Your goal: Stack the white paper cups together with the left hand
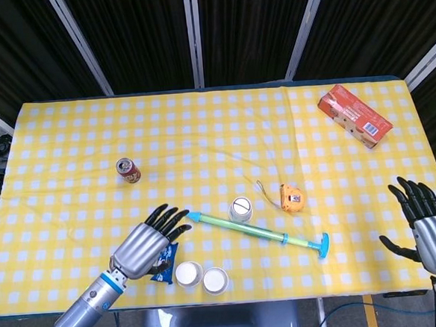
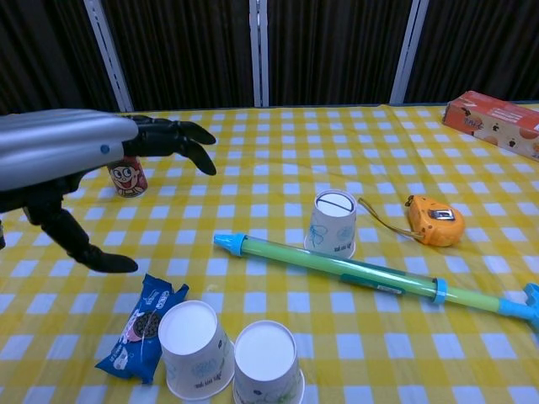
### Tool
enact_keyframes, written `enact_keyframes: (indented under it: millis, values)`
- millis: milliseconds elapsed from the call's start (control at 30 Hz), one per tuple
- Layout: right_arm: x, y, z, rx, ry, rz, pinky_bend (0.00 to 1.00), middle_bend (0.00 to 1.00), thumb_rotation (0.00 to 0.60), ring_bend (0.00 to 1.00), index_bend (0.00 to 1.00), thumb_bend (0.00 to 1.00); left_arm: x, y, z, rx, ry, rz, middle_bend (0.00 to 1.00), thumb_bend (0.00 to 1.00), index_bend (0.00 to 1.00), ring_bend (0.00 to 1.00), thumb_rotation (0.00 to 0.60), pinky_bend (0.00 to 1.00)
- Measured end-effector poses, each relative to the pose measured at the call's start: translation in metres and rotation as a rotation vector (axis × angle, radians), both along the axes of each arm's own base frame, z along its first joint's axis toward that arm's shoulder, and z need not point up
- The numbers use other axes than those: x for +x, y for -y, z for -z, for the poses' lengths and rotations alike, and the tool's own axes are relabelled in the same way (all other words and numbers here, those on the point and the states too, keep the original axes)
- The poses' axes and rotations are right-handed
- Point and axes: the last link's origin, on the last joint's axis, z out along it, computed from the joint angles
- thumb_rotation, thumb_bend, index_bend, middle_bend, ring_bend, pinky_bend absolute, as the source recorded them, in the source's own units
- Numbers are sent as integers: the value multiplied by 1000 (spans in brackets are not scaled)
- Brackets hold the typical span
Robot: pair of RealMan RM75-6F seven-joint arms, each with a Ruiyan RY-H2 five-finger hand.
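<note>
Three paper cups (image 2: 196, 348) sit upside down, unstacked: two side by side at the near edge, one behind the green tube (image 2: 337, 265). The left hand (image 2: 63, 156) is moving away from them, fingers spread, holding nothing.

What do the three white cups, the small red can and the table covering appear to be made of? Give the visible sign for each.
White cups: probably paper, matte with a faint printed pattern and a recessed base.
Red can: likely metal, with a glossy printed cartoon face, though partly hidden behind the left hand.
Table covering: seemingly fabric or thin plastic, yellow and white checked, with soft creases.
</note>
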Motion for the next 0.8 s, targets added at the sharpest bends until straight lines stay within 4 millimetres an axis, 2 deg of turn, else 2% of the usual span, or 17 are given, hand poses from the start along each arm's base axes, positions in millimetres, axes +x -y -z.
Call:
enact_keyframes:
  millis: [167,300,533,700,800]
  values:
    - [-2,1,-5,-11,14,11,0,0,600,0,96,65,12,-33,-5,33,-4,-26,0,186,167,0,600,0]
    - [-6,4,-8,-6,29,32,0,0,600,0,96,65,24,-57,1,29,-29,-37,0,187,101,0,600,0]
    - [-14,9,-12,-2,47,63,0,0,600,0,97,65,57,-97,27,12,-98,-40,0,188,75,0,600,0]
    - [-30,18,-18,2,75,127,0,0,600,0,97,65,82,-109,53,22,-137,-10,0,188,84,0,600,0]
    - [-35,20,-19,3,82,147,0,0,600,0,96,65,91,-115,64,15,-138,-17,0,189,149,0,600,0]
